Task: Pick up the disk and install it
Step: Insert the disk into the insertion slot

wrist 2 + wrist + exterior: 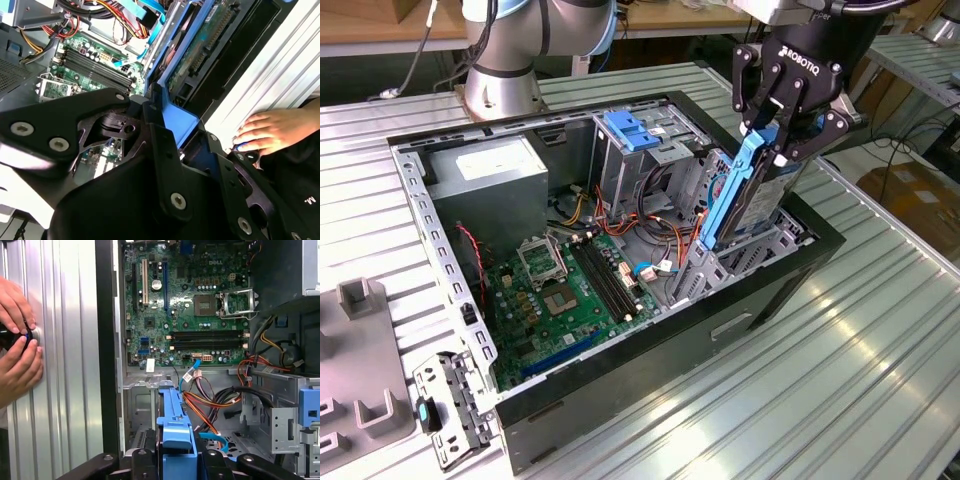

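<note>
The disk (752,200) stands on edge with its blue side rail (728,195) facing the motherboard. Its lower end sits in the drive bay (765,250) at the corner of the open computer case (720,320) on the exterior view's right. My gripper (777,140) is shut on the disk's upper end from above. In the second wrist view the disk's (200,45) circuit-board side and blue rail run away from my gripper (172,142). The first wrist view has the disk's blue rail (175,427) between the fingers of my gripper (175,462).
Inside the case lie a green motherboard (565,290), a grey power supply (485,170), loose cables and a metal cage with a blue top (635,135). A person's hands (17,350) rest on the ribbed table beside the case. A grey fixture (360,350) and a bracket (445,405) lie on the exterior view's left.
</note>
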Motion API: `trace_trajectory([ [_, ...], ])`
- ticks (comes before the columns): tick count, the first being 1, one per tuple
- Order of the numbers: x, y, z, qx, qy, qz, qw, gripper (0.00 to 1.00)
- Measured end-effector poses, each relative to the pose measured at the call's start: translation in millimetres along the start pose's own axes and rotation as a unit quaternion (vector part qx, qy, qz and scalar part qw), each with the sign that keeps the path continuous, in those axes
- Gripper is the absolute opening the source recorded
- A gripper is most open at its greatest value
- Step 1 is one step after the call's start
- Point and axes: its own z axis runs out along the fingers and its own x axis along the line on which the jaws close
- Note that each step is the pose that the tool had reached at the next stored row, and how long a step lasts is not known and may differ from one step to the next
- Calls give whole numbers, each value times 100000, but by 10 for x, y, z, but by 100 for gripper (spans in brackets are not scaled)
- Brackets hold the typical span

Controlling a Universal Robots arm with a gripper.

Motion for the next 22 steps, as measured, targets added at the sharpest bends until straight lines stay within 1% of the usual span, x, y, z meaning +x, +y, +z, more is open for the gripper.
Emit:
trace_trajectory([
  [5, -1, 2, 41, -5, 9, 4, 100000, 37],
  [16, -1, 1, 48, 5, -17, 2, 100000, 37],
  [17, -1, -1, 54, 27, -83, -17, 100000, 38],
  [18, -1, 0, 53, 11, -61, -14, 100000, 44],
  [19, -1, 1, 48, 0, -9, -2, 100000, 44],
  [20, -1, 1, 48, 4, -16, -2, 100000, 51],
  [22, -1, 1, 48, 2, -11, -1, 100000, 51],
])
